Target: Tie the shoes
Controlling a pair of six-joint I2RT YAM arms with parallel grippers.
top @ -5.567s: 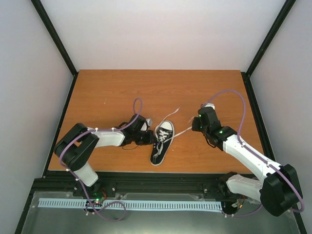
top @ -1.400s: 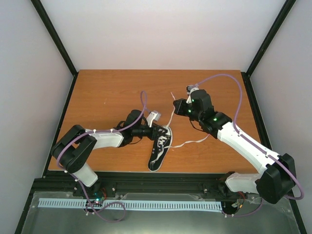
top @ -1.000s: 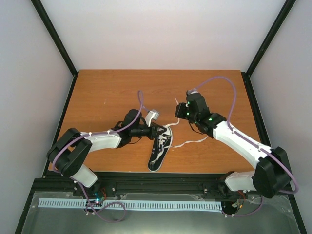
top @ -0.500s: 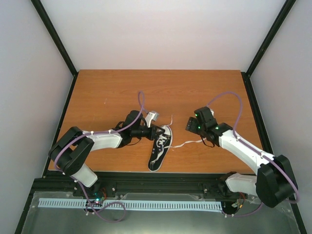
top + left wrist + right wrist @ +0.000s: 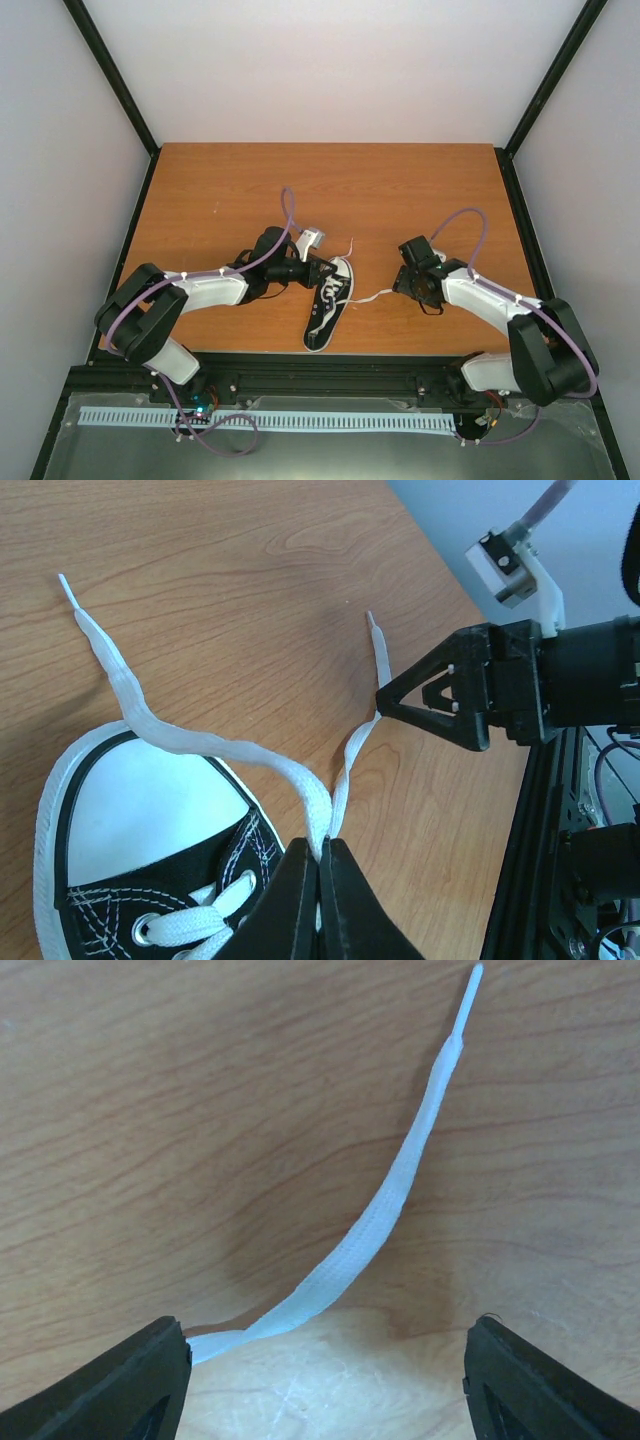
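Note:
The shoe (image 5: 329, 305), a small black sneaker with a white toe cap (image 5: 140, 810), lies near the table's front edge, toe pointing away. My left gripper (image 5: 323, 270) is shut on both white laces where they cross just above the toe cap (image 5: 320, 852). One lace (image 5: 150, 725) runs off to the left; the other lace (image 5: 352, 755) runs toward my right gripper's finger (image 5: 440, 700). My right gripper (image 5: 402, 285) hangs low and open over that lace's end (image 5: 385, 1210), which lies flat on the wood between its fingers (image 5: 130, 1380) with nothing gripped.
The wooden table (image 5: 200, 190) has a black frame rail along its front edge and black posts at the back corners. Purple cables loop above both arms. White walls close in the sides and back.
My right gripper has opened, let go of a lace end, and moved nearer and rightward down over the other lace end. The left gripper stays shut on the crossed laces.

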